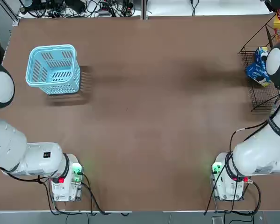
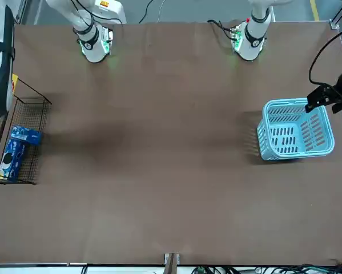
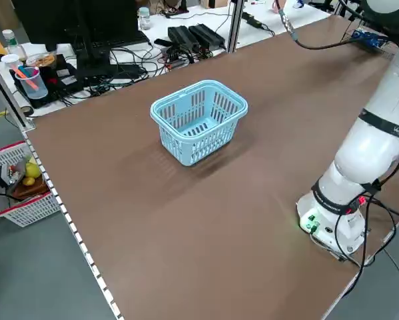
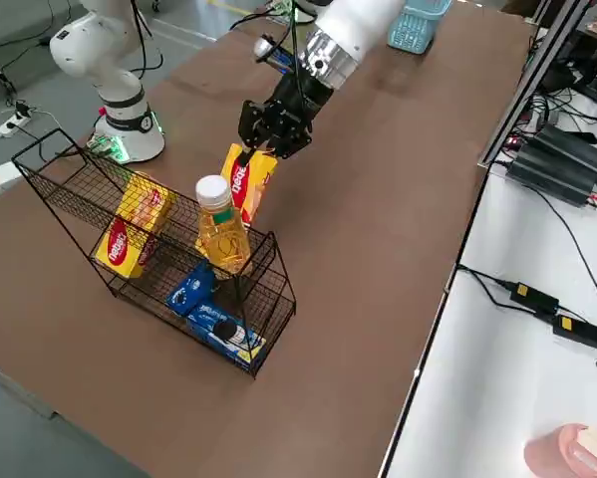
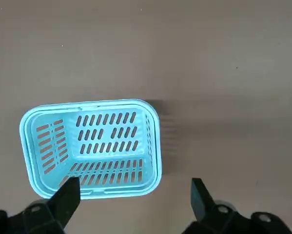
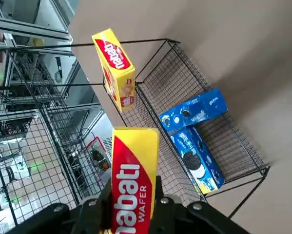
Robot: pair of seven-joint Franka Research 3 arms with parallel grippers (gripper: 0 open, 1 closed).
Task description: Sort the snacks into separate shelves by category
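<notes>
Both arms are finished in glossy white with rounded housings, black rings at the joints and black cables trailing from the bases. Green indicator lights and small red fittings are noted at each base. The left gripper (image 5: 131, 195) and right gripper (image 4: 275, 124) are fitted with black fingers.

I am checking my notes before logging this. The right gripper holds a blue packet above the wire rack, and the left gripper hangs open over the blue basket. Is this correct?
Not quite. The right gripper holds a yellow wafer box, not a blue packet, as the right side view shows. The blue packets lie on the wire rack. The left gripper does hang open over the blue basket.
</notes>
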